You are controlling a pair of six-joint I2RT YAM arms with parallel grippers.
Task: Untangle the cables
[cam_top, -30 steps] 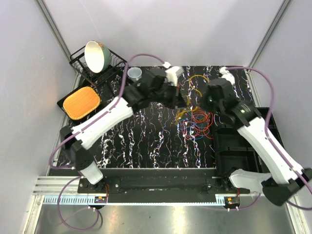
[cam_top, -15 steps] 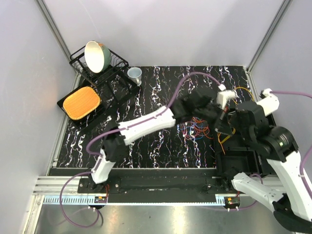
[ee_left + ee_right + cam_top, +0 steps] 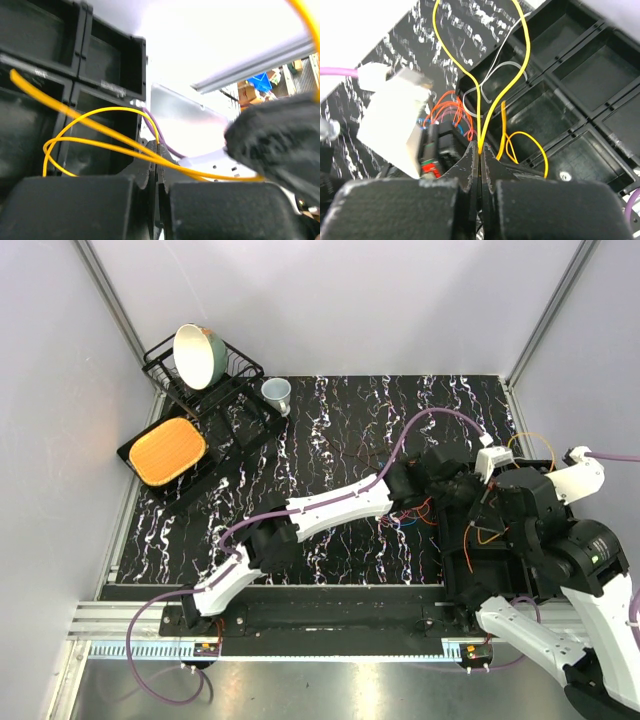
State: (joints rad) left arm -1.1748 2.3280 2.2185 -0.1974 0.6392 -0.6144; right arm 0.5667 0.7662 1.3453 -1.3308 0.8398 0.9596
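Observation:
A small tangle of orange, red and blue cables point(image 3: 405, 512) lies on the marbled table by the black tray's point(image 3: 492, 575) left rim; it also shows as the tangle point(image 3: 447, 116) in the right wrist view. My left gripper point(image 3: 158, 146) is shut on a thin yellow cable point(image 3: 95, 112) that loops over the tray's compartments. My right gripper point(image 3: 480, 147) is shut on a yellow cable point(image 3: 512, 80) whose two strands rise from the jaws. A yellow loop point(image 3: 528, 435) shows above the tray between both wrists. A white cable point(image 3: 492, 75) lies in a tray compartment.
The black compartment tray fills the right side under both wrists. Far left stand a wire rack with a bowl point(image 3: 197, 355), a small cup point(image 3: 277, 392) and an orange pad on a dark tray point(image 3: 167, 450). Thick purple hoses point(image 3: 430, 418) run along the arms.
Both arms have swung from the table's far middle to the right, over the black tray, carrying the yellow cable away from the tangle. Both grippers stayed shut.

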